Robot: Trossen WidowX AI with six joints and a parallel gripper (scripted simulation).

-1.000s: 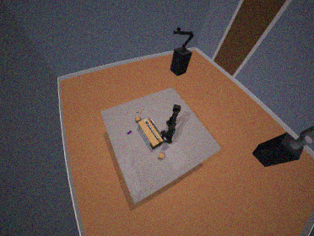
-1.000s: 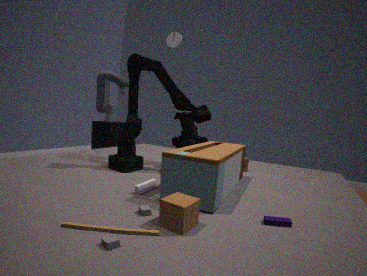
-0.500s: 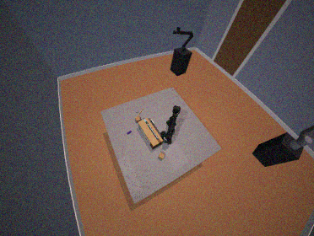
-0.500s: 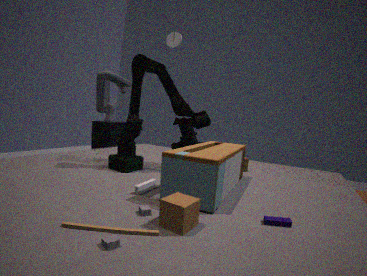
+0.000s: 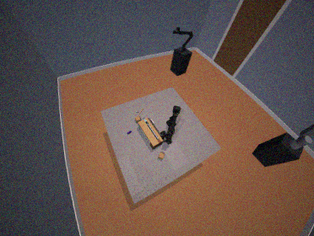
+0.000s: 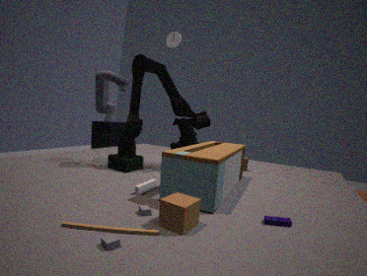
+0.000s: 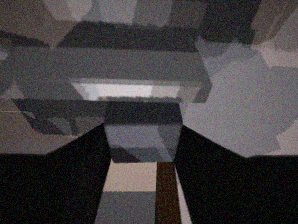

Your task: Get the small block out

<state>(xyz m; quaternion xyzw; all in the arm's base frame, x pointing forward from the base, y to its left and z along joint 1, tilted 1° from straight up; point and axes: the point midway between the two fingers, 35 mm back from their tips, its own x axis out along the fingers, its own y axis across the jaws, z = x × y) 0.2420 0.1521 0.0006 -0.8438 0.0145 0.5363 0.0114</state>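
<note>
The box [image 5: 148,133] [image 6: 189,178] stands upright on the table, with a wooden slotted top and a pale blue, see-through-looking side. My gripper [image 7: 143,136] [image 5: 163,134] is low beside the box, at its arm-side long face near one end. In the exterior view its fingertips are hidden behind the box. In the wrist view the fingers are shut on a small grey block [image 7: 143,142], one on each side of it. Whether the block still touches the box or its shelf I cannot tell. The shelf is not clearly made out.
A wooden cube [image 5: 138,119] [image 6: 180,213] stands by one box end, another cube [image 5: 161,155] [image 6: 245,165] beyond the other. A thin stick [image 6: 109,229], a white bar [image 6: 146,186], small grey pieces [image 6: 144,211] [image 6: 110,243] and a purple piece [image 5: 129,132] [image 6: 277,221] lie around.
</note>
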